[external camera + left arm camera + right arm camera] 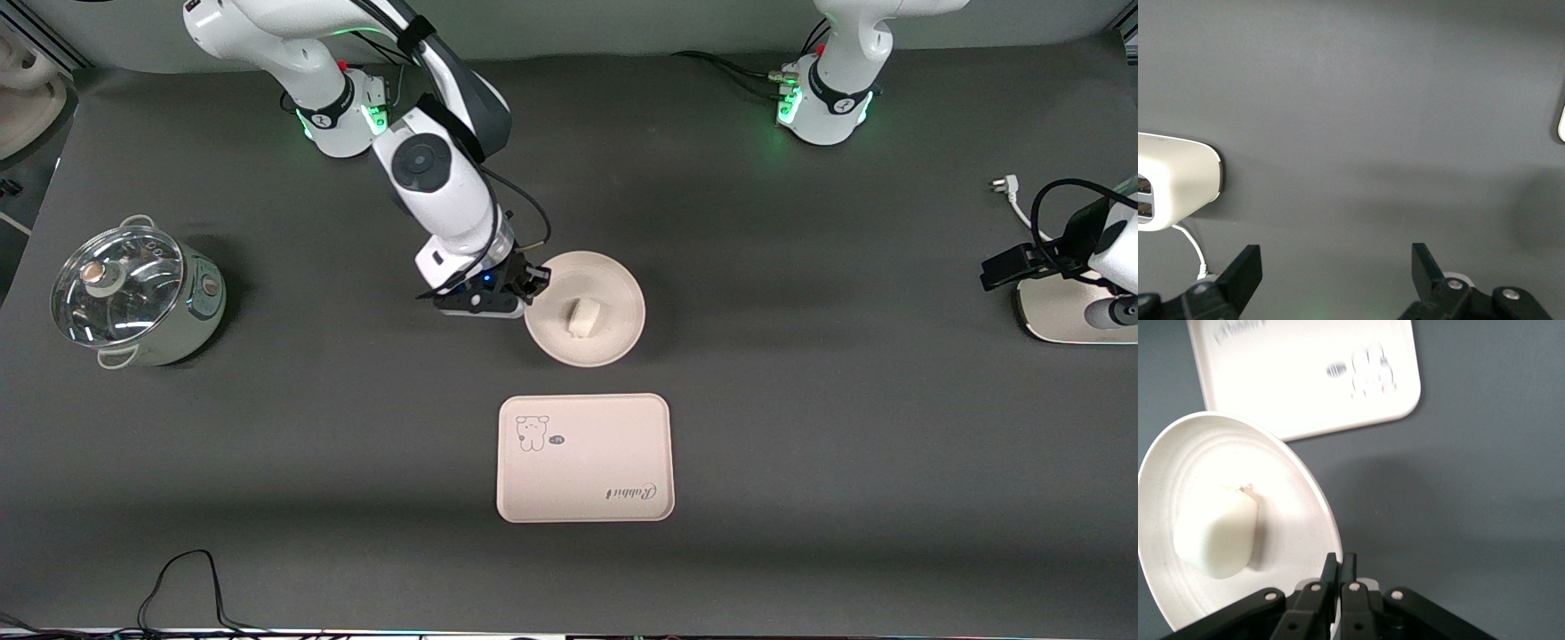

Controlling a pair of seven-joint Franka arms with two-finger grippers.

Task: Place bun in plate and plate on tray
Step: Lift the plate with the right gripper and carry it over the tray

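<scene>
Dark grey matte table [800,427] under even overhead light; pale wall strip along top edge.

Dark grey matte worktop [800,400]. The right gripper holds a round cream-beige plate [622,298] above it. Sitting on the worktop: a cream rectangular tray with a rabbit drawing [605,449] nearer the front camera, and a pale green pot with a glass lid [133,293] toward the right arm's end.

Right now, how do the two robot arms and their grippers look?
Both arms are glossy white with dark joint bands and green lights at their bases. Black cables run along the right arm. The right gripper and the left gripper have black fingers with small silver screws.
</scene>
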